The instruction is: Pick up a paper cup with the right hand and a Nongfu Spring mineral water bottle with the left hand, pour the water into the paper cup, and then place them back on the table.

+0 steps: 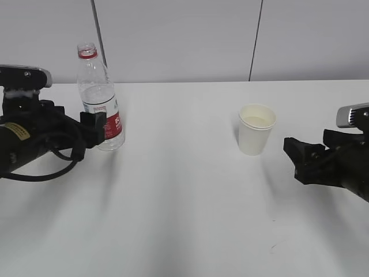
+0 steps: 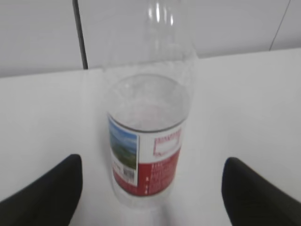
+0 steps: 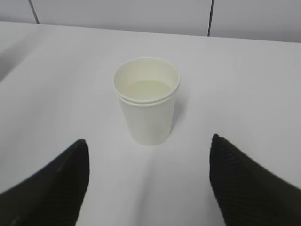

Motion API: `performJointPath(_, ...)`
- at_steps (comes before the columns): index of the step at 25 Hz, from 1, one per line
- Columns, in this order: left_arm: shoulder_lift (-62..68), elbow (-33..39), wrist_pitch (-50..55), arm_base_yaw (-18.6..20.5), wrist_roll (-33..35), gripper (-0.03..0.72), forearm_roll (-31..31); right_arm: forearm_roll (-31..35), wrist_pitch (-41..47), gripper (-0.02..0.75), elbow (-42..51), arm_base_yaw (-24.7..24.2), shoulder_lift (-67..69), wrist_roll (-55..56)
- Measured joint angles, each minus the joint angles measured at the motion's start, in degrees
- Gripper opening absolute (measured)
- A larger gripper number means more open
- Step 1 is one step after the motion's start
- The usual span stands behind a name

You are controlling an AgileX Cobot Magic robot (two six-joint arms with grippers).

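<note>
White table (image 1: 190, 190): bottle (image 2: 148, 136) between spread left fingers (image 2: 44, 197), untouched

Plain pale grey wall panels (image 1: 173, 40) behind the work area.

The wall fills the upper part of the exterior view and is split into flat panels by thin dark vertical seams. One seam (image 1: 98, 26) leans slightly and runs down on the left; another seam (image 1: 256, 40) runs down right of centre. The left wrist view shows a dark seam (image 2: 80, 35) at upper left and a fainter slanted one at the far right. The right wrist view shows a strip of the same wall (image 3: 141, 16) along the top, with two seams.
</note>
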Motion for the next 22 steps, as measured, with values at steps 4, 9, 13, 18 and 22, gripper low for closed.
performJointPath(4,-3.9,0.0,12.7,0.0,0.0,0.554,-1.7,0.0,7.9,0.593,-0.1,0.0,-3.4,0.0)
performJointPath(9,-8.6,-1.9,31.6,0.0,0.0,0.554,-2.7,0.0,28.7,0.593,-4.5,0.0,-8.0,0.0)
performJointPath(13,-10.8,-6.8,50.1,0.0,0.0,0.554,-2.7,0.0,47.9,0.593,-11.0,0.0,-11.3,0.0)
performJointPath(18,-11.0,-15.2,75.3,0.0,-1.9,0.554,-2.3,2.6,74.7,0.592,-21.9,0.0,-12.5,0.0)
performJointPath(22,-11.1,-20.6,91.2,0.0,-6.2,0.554,0.6,4.1,92.3,0.592,-29.5,0.0,-12.6,0.0)
